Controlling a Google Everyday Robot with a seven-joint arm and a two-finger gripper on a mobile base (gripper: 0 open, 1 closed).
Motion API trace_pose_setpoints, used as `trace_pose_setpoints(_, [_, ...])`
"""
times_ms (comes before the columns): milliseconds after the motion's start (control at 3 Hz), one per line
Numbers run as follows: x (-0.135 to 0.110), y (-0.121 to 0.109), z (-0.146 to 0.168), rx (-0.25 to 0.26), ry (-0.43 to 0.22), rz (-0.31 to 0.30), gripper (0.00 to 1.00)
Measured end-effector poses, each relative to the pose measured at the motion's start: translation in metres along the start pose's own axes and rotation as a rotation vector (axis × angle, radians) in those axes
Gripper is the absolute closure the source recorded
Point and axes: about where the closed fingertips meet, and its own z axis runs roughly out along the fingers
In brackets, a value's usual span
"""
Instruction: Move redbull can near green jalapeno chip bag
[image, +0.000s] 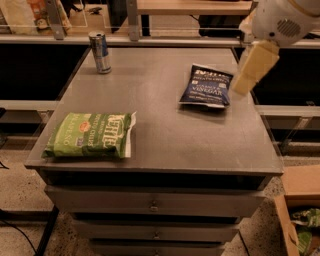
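Observation:
The redbull can (100, 52) stands upright at the far left corner of the grey table (160, 125). The green jalapeno chip bag (90, 135) lies flat near the table's front left edge, well in front of the can. My gripper (254, 69) hangs from the white arm at the upper right. It is above the table's right side, just right of a dark blue chip bag (206, 86). It is far from the can and holds nothing that I can see.
The table has drawers (152, 202) below its front edge. A cardboard box (300, 200) sits on the floor at the lower right. Shelves and rails run behind the table.

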Motion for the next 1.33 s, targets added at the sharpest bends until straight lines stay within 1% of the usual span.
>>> trace_pose_setpoints(333, [-0.052, -0.044, 0.041, -0.015, -0.085, -0.017, 0.0])
trace_pose_setpoints(667, [-0.099, -0.092, 0.09, -0.019, -0.178, -0.028, 0.0])
trace_pose_setpoints(1000, [-0.099, -0.092, 0.09, -0.019, -0.178, -0.028, 0.0])
trace_pose_setpoints(1333, [-0.105, -0.096, 0.093, 0.005, -0.241, -0.019, 0.0])
